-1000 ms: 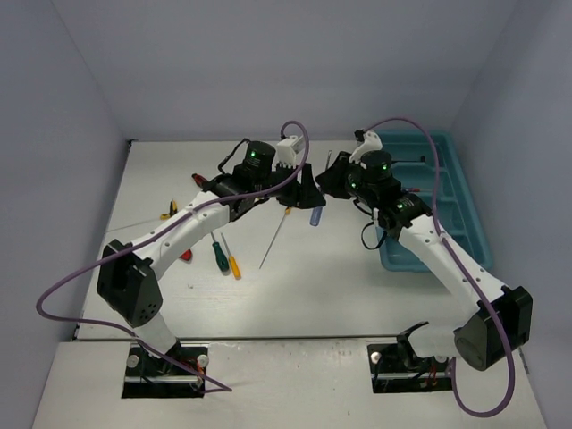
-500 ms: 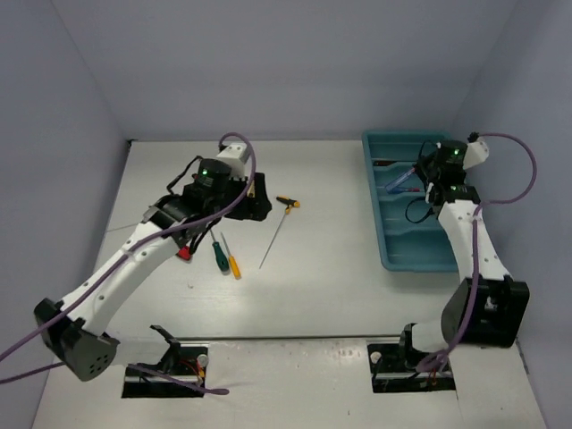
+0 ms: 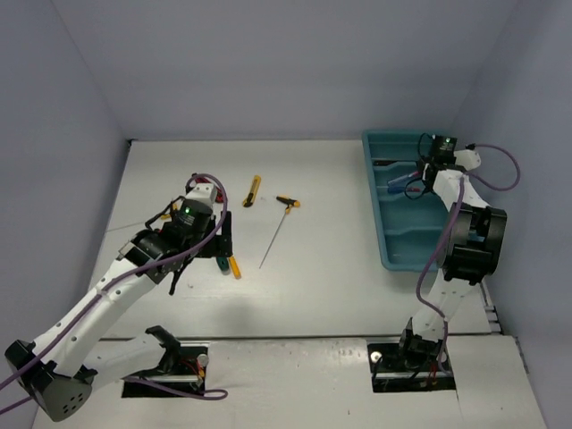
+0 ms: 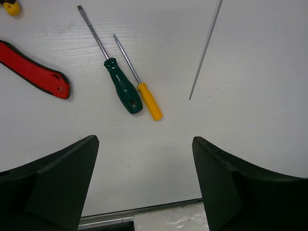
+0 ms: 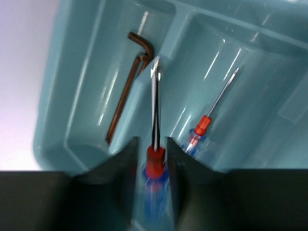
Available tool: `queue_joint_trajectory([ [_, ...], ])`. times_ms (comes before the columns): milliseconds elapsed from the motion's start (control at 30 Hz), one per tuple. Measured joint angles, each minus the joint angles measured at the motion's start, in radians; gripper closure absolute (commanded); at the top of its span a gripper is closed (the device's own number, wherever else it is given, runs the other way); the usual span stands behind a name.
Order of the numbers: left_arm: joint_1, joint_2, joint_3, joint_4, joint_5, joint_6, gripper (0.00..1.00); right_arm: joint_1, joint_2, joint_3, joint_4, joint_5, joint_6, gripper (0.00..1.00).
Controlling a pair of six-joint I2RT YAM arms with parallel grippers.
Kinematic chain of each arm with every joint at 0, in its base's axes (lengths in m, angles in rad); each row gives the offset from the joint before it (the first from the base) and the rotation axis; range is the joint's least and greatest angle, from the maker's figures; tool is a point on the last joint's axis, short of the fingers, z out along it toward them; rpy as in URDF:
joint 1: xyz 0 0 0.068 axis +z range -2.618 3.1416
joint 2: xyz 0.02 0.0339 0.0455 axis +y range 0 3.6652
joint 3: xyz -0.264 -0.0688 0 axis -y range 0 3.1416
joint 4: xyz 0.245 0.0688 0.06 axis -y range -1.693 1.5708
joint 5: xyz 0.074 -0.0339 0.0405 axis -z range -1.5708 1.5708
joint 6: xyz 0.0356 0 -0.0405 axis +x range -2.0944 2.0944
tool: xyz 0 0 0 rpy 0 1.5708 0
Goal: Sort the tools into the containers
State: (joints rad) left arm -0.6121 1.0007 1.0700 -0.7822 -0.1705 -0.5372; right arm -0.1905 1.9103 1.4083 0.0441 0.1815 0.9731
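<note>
My left gripper [image 3: 219,243] [image 4: 144,185] hangs open and empty above the table. Just ahead of it lie a green screwdriver [image 4: 123,89], a yellow screwdriver [image 4: 148,100], a red utility knife [image 4: 34,73] and a thin rod [image 4: 207,48]. A yellow utility knife [image 3: 254,190] and a yellow-handled hex key [image 3: 288,202] lie farther back. My right gripper [image 3: 418,176] [image 5: 155,149] is over the far end of the teal tray [image 3: 416,243]. Its jaws stand narrowly around a blue screwdriver [image 5: 155,166] with a red collar, shaft pointing ahead. Another blue screwdriver [image 5: 199,132] lies in the same compartment.
A dark L-shaped hex key [image 5: 126,91] lies in the tray's end compartment, beyond a divider [image 5: 166,53]. The table's near edge [image 4: 139,214] shows just below my left fingers. Purple cables loop over both arms.
The left gripper let go of the yellow knife on the table and pulled back toward the near left. The right arm swung the blue screwdriver over the tray's far end.
</note>
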Motion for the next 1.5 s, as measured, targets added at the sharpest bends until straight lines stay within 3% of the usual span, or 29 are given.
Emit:
queue_joint_trajectory([
  [167, 0.000, 0.037, -0.004, -0.018, -0.021, -0.041, 0.24, -0.001, 0.036, 0.010, 0.000, 0.001, 0.008, 0.44],
  [267, 0.003, 0.097, -0.005, -0.019, -0.039, -0.075, 0.24, -0.004, 0.036, 0.029, 0.002, -0.001, -0.024, 0.42],
  [400, 0.028, 0.213, -0.015, -0.015, -0.056, -0.129, 0.41, -0.005, -0.011, 0.031, -0.002, -0.012, -0.104, 0.42],
  [533, 0.098, 0.310, -0.025, -0.012, -0.074, -0.183, 0.44, -0.004, -0.161, -0.015, -0.001, -0.047, -0.200, 0.41],
  [800, 0.207, 0.498, -0.029, 0.067, -0.041, -0.229, 0.44, 0.080, -0.632, -0.221, 0.016, -0.084, -0.312, 0.40],
  [1033, 0.208, 0.629, -0.029, 0.140, 0.031, -0.237, 0.45, 0.155, -0.759, -0.364, -0.014, -0.154, -0.373, 0.39],
  [1333, 0.215, 0.636, -0.050, 0.192, 0.054, -0.250, 0.98, 0.186, -0.828, -0.424, -0.074, -0.227, -0.428, 0.38],
  [1500, 0.218, 0.630, -0.052, 0.194, 0.066, -0.242, 1.00, 0.226, -0.857, -0.424, -0.076, -0.272, -0.462, 0.38],
])
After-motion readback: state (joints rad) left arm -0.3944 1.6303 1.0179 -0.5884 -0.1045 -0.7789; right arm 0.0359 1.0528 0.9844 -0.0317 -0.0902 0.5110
